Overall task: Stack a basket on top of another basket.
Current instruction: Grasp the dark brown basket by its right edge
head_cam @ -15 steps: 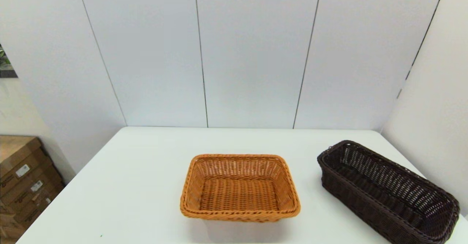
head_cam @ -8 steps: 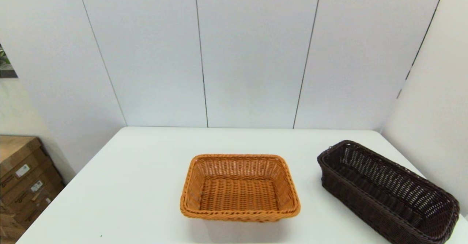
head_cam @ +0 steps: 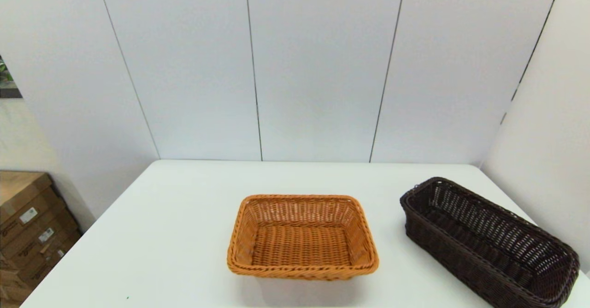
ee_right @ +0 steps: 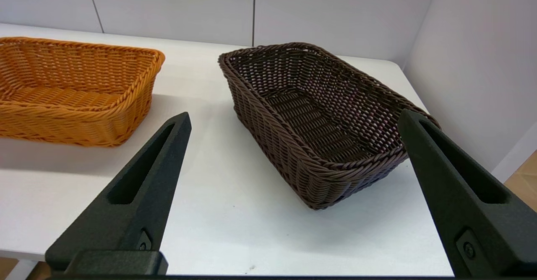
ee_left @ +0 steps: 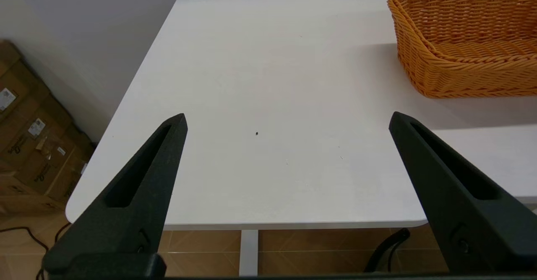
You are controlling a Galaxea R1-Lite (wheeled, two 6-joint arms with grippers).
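Beside table (ee_left: 268,83), labelled boxes (ee_left: 29,146), unreadable.

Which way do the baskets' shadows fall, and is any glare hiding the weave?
Head view: the orange basket casts a soft shadow toward the robot on the white table; no glare. Right wrist view: the dark brown basket also shadows the near side, and its weave reads clearly. Left wrist view: the shadow lies beside and in front of the orange basket; the tabletop is evenly lit.

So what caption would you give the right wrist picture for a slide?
Right gripper, jaws open, faces the dark brown basket on the white table, orange basket apart beside it.
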